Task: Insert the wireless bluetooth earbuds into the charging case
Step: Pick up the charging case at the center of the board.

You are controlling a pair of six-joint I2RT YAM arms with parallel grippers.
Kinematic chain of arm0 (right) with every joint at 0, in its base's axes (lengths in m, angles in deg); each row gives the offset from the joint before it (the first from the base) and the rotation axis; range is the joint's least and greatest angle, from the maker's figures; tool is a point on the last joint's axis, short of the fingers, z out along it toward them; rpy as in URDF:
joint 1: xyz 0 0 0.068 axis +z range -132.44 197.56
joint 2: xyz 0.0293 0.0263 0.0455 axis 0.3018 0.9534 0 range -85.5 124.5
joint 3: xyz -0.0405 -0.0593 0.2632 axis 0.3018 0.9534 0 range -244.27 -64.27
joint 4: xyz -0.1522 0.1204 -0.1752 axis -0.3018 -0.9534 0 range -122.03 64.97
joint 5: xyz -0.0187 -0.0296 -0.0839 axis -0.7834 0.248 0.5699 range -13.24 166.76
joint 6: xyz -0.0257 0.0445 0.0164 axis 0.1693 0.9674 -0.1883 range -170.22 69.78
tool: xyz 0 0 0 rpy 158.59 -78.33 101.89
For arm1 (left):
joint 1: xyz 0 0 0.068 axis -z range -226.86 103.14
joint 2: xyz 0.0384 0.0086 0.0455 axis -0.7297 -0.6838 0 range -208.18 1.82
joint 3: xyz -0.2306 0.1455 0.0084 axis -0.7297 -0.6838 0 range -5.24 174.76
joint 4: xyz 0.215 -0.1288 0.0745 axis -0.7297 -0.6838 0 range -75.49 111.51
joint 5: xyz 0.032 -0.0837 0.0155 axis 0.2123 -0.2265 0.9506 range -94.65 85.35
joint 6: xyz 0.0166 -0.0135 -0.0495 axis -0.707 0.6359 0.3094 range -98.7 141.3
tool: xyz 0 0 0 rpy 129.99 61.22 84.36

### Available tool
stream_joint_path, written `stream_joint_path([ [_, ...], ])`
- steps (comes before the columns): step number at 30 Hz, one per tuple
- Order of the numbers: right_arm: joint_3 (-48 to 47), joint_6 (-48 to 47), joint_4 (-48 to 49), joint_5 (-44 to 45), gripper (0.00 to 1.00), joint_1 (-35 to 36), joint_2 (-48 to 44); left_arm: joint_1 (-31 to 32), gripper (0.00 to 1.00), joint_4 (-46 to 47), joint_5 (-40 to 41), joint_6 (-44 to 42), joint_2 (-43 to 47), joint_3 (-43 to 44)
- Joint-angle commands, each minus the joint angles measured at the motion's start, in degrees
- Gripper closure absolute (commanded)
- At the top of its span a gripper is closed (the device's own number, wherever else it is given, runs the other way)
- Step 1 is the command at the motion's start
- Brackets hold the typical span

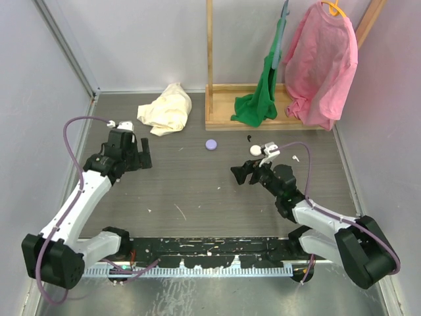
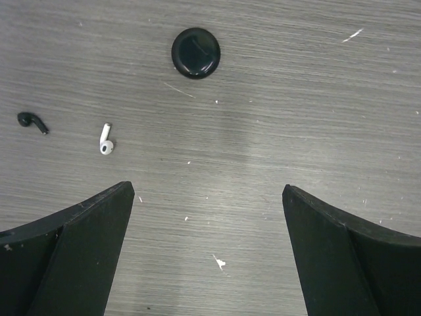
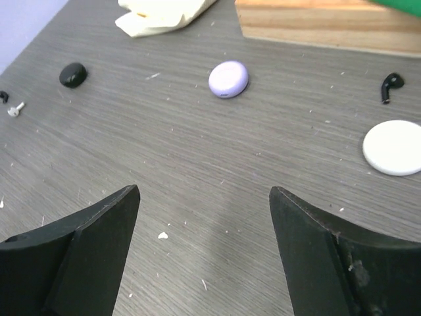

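Plainly, both pairs of jaws gape wide and empty, the left gripper (image 2: 207,191) short of a white earbud (image 2: 106,140), black earbud (image 2: 31,121) and black case (image 2: 195,52), the right gripper (image 3: 204,191) facing a lilac case (image 3: 228,79), white case (image 3: 395,147) and second black earbud (image 3: 391,85).

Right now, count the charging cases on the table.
3: a black case farthest left, a purple case in the middle, a white case on the right. Others may be hidden.
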Motion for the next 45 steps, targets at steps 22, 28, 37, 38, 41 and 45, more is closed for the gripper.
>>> stream_joint_path([
  [22, 2.38, -3.68, 8.58, 11.75, 0.14, 3.30, -5.55, -9.05, 0.10, -6.77, -8.38, -15.33, -39.73, 29.09],
  [28, 2.45, -3.82, 8.71, 12.21, 0.14, 3.85, -5.41, -9.09, 0.15, -10.72, -9.63, -20.72, -46.93, 35.28],
  [37, 2.31, -3.71, 8.58, 12.18, 0.14, 3.91, -5.47, -9.13, 0.27, -15.88, -10.57, -24.00, -56.77, 44.00],
  [38, 2.42, -3.71, 8.58, 12.18, 0.14, 3.88, -5.40, -9.09, 0.29, -16.88, -10.98, -24.27, -57.67, 45.09],
  [41, 2.34, -3.62, 8.62, 12.12, 0.14, 3.89, -5.21, -9.09, 0.31, -17.84, -11.52, -24.60, -59.69, 46.16],
  [45, 2.18, -3.48, 8.58, 11.42, 0.14, 3.93, -5.12, -9.18, 0.31, -18.59, -11.84, -24.58, -61.72, 46.85],
])
